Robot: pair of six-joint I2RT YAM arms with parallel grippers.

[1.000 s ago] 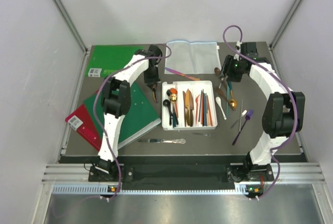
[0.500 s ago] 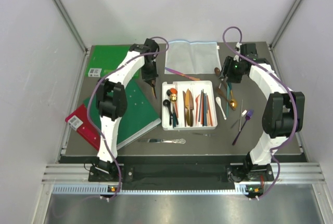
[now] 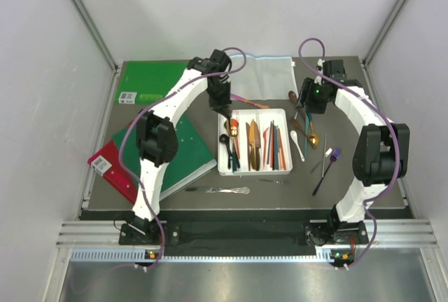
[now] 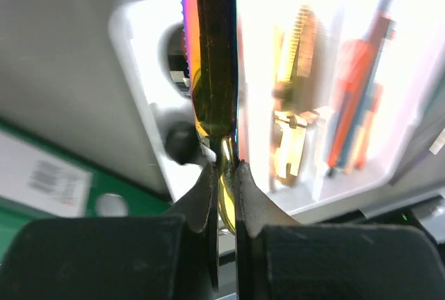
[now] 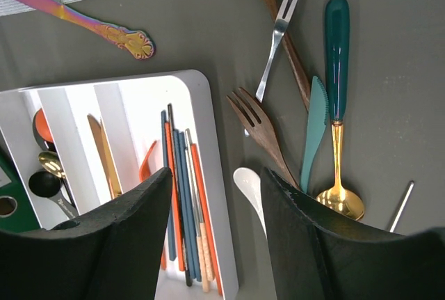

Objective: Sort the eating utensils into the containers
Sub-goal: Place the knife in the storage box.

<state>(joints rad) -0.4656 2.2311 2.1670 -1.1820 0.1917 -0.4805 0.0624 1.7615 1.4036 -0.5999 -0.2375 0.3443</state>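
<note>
Boxed in on three sides by plain white panel walls (image 3: 42, 141); floored with a dark grey matte tabletop (image 3: 294, 193); edged by silver aluminium rails (image 3: 91, 235) along the near side.

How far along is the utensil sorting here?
Done: the white tray already holds chopsticks and gold knives. In hand: left pincer shut on an iridescent utensil over it. Left: wooden fork, teal-handled spoon, silver knife and others on the table; right pincer open.
</note>
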